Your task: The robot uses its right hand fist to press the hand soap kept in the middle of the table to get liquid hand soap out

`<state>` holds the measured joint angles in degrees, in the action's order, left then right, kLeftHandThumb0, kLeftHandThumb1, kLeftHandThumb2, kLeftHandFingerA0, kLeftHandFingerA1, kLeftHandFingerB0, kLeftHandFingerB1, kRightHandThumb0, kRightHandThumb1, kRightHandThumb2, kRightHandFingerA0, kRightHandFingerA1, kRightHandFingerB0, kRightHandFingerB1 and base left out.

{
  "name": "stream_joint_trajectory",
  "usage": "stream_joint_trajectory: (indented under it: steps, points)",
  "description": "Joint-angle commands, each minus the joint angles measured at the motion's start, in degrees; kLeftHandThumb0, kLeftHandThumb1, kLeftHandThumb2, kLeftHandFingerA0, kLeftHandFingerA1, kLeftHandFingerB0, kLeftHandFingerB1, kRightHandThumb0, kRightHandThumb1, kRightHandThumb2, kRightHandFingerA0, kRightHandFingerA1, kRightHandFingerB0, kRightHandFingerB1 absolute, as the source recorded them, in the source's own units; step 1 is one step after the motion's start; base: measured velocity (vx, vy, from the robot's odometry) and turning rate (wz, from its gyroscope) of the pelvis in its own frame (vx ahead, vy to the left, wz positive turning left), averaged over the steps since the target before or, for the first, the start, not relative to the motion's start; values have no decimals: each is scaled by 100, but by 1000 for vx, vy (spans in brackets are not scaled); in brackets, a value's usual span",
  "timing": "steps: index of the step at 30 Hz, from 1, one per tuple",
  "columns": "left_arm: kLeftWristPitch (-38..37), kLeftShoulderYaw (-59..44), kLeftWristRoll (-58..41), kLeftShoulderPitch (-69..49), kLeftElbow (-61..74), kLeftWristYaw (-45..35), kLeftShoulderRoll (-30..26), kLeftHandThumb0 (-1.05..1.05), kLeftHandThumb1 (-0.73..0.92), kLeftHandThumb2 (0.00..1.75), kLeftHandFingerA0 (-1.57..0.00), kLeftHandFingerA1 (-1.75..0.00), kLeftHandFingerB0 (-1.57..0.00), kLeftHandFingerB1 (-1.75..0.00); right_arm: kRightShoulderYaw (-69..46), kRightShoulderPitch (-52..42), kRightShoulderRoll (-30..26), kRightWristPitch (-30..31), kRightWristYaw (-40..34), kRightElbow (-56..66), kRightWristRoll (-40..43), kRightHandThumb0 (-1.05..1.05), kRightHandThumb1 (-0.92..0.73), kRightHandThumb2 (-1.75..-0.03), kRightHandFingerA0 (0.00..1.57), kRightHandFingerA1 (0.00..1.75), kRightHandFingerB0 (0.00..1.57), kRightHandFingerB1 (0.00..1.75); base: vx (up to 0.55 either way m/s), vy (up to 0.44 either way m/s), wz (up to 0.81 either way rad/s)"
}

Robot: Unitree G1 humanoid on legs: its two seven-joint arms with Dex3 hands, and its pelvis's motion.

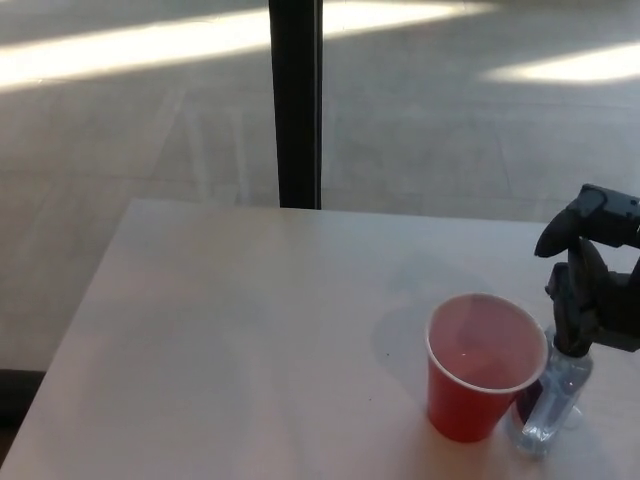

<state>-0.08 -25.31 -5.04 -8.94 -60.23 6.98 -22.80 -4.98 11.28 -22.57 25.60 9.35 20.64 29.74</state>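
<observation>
The clear hand soap bottle [550, 405] stands near the table's right front edge, just right of a red plastic cup [483, 368] and touching or nearly touching it. My right hand [592, 280] comes in from the right edge and hangs directly over the bottle's top, hiding the black pump head. It holds nothing, and its fingers [566, 232] are apart, one pointing left and another hanging down toward the pump. The left hand does not show.
The white table [250, 330] stretches to the left of the cup. A black vertical post [296, 100] stands behind the far edge, with grey floor and sunlit strips beyond.
</observation>
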Motion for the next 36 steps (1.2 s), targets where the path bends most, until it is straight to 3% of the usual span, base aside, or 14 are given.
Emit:
stream_joint_trajectory:
  steps: [1, 3, 7, 8, 17, 19, 24, 27, 29, 36]
  points:
    - [-6, -18, -78, -18, 5, 92, -96, -30, 41, 95, -82, -101, -59, -84, -70, 65, 55, 325, 105, -41, 45, -12, -54, -128, 99, 175, 71, 164, 0, 0, 0]
    - [-22, -15, -77, -7, -28, 91, -102, -30, 41, 95, -84, -101, -58, -83, -50, 60, 70, 406, 102, 2, 38, -13, -56, -126, 98, 175, 76, 156, 0, 0, 0]
    - [-15, 4, -72, 31, -75, 87, -103, -30, 42, 95, -82, -99, -57, -82, -56, 28, 99, 390, 149, -61, -20, -14, -56, -125, 98, 175, 76, 157, 0, 0, 0]
    - [-2, 5, -73, 28, -55, 96, -98, -31, 43, 95, -84, -101, -59, -84, -70, 25, 115, 391, 159, -86, -3, -12, -58, -124, 99, 175, 70, 163, 0, 0, 0]
    - [-75, 26, -90, -26, -48, 44, -76, -31, 41, 96, -84, -101, -57, -83, -174, 97, 240, 598, 175, -81, 89, -14, -56, -126, 98, 175, 73, 157, 0, 0, 0]
    - [-86, 9, -118, -38, -44, 19, -72, -32, 42, 94, -83, -100, -59, -84, -199, 145, 295, 656, 158, -72, 128, -15, -57, -125, 99, 175, 79, 152, 0, 0, 0]
    - [-76, 61, -77, -17, -94, 103, -72, -33, 44, 92, -82, -101, -67, -90, -261, 282, 404, 821, 92, -10, 170, -16, -53, -128, 99, 175, 74, 159, 0, 0, 0]
    - [-9, 65, -100, -97, 64, 69, -69, -33, 41, 96, -80, -98, -58, -83, -360, 364, 457, 962, 51, 81, 285, -15, -57, -124, 96, 175, 71, 158, 0, 0, 0]
    - [-50, 65, -104, -100, 13, 37, -94, -32, 43, 94, -81, -97, -58, -83, -458, 397, 488, 1123, -13, 160, 388, -16, -59, -123, 96, 175, 76, 152, 0, 0, 0]
    - [-68, 55, -162, -118, 65, 26, -72, -31, 43, 95, -82, -99, -58, -82, -624, 196, 609, 1399, -148, 269, 446, -17, -56, -125, 97, 175, 70, 158, 0, 0, 0]
